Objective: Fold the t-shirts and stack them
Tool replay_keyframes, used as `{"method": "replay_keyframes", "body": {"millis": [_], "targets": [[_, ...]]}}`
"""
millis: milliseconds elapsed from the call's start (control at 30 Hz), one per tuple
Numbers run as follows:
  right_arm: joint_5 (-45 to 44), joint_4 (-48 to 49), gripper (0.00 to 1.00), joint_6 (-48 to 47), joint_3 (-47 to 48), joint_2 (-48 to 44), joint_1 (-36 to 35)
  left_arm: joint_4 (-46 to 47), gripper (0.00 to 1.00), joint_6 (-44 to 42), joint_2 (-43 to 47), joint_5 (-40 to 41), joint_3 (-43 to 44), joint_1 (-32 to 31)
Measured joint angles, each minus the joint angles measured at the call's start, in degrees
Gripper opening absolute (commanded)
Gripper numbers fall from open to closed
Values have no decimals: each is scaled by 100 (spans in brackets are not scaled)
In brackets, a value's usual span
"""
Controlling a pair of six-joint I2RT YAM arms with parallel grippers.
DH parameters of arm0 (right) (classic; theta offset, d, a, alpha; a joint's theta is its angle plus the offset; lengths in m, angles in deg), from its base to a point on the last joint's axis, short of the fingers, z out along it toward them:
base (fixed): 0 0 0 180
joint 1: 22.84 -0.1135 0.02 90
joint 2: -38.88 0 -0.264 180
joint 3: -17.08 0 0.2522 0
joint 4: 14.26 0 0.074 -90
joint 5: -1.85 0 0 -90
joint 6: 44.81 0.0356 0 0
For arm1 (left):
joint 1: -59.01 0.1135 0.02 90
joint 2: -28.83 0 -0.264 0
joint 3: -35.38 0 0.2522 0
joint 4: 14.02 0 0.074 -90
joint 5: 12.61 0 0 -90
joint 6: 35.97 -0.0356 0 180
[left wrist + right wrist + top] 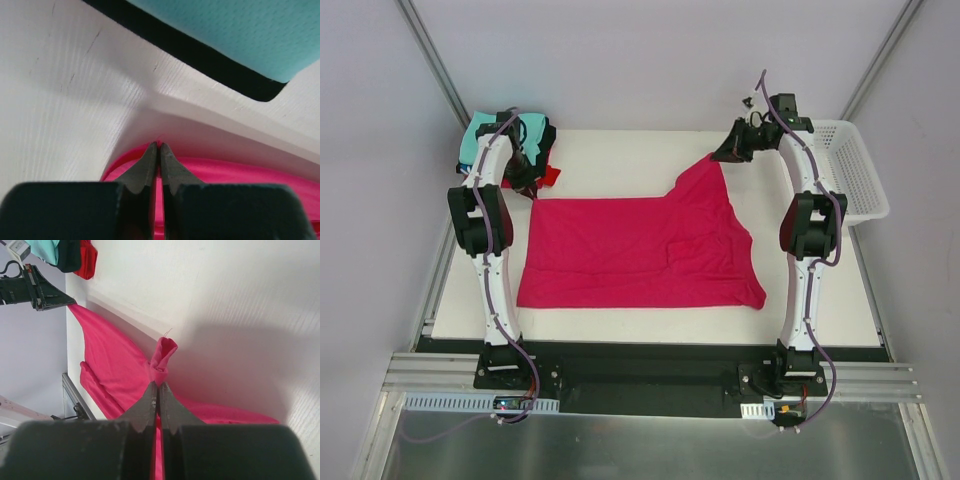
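T-shirt (pixel 640 250) corners in left tool (pixel 159 146), right tool (pixel 159 384)

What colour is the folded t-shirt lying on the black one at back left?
The folded t-shirt is teal; the left wrist view shows it best.

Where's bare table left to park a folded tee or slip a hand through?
Widest: far strip of the white table between the folded teal, black and red t-shirt stack and the right gripper. Also the right strip from the crimson-pink t-shirt to the table edge, under the right arm. Crowded: far-left corner, where the left gripper pinches cloth beside the stack.
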Motion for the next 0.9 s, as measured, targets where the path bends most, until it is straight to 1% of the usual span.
{"method": "replay_keyframes", "body": {"millis": [233,633,767,900], "targets": [[153,321,1,264,57,0,9,-2,0,0,-2,-28,59,-2],[343,542,1,435,48,-2,9,-4,0,-7,-2,-50,59,-2],[376,586,1,431,-225,-131,7,4,0,-9,9,-50,31,-2],[378,568,1,407,-614,-387,-20,0,0,-28,98,-46,-208,-2]]}}
